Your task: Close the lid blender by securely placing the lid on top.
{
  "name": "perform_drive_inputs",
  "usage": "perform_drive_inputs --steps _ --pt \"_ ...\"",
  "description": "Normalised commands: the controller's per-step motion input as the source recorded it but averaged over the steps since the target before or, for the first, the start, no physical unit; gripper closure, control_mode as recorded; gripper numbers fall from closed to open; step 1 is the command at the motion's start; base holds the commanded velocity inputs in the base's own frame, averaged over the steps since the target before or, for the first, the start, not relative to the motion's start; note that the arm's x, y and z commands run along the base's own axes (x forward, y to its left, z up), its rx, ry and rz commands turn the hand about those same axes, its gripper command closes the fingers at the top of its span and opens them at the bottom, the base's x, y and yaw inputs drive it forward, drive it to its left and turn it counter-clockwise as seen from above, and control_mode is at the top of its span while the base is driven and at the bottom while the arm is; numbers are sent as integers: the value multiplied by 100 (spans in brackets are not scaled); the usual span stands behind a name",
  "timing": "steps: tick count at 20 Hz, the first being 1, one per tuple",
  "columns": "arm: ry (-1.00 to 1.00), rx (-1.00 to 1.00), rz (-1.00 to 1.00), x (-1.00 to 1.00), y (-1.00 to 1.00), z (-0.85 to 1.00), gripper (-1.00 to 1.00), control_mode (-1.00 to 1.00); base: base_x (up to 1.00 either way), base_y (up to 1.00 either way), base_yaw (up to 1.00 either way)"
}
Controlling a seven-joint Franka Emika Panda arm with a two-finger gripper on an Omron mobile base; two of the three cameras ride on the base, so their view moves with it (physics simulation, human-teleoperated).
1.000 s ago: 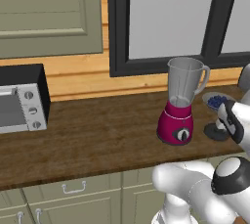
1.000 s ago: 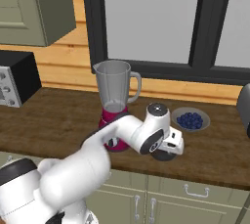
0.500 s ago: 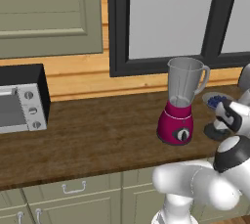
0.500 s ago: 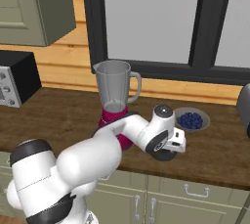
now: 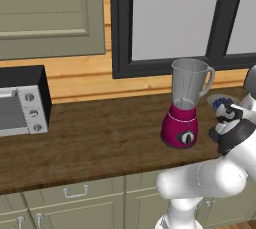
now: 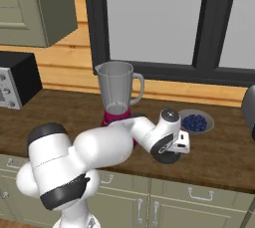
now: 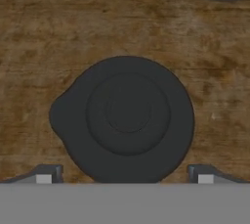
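The lid (image 7: 124,120) lies flat on the dark, grainy wooden table (image 5: 100,133), straight under my hand. It is a matte near-black disc, round but for a small blunt spout-like bump on one side, with shallow concentric rings stepping in toward its centre. Seen from the right base view, the lid (image 6: 168,158) sits just beside the blender (image 6: 117,95), on the side toward the shallow grey dish (image 6: 195,122) of blue berries, and nearer the table's front edge than either.

The blender has a glossy magenta flared base with a round black dial (image 5: 187,137), and a tall clear grey jar that widens upward, its handle on the dish side and its rim uncovered.

My arm bends in a smooth white curve past the blender's base, the wrist turned so my gripper (image 7: 124,178) points down over the lid. My jaws are spread wide: the two fingertips (image 7: 44,175) stand either side of the lid's near edge, just outside its outline and not pressing on it.
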Motion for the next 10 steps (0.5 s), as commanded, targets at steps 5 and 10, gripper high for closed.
perform_drive_inputs --steps 5,10 --pt "0 1 9 24 -14 -20 -100 -100 0 0 0" --pt "0 0 7 25 -6 -19 -100 -100 0 0 0"
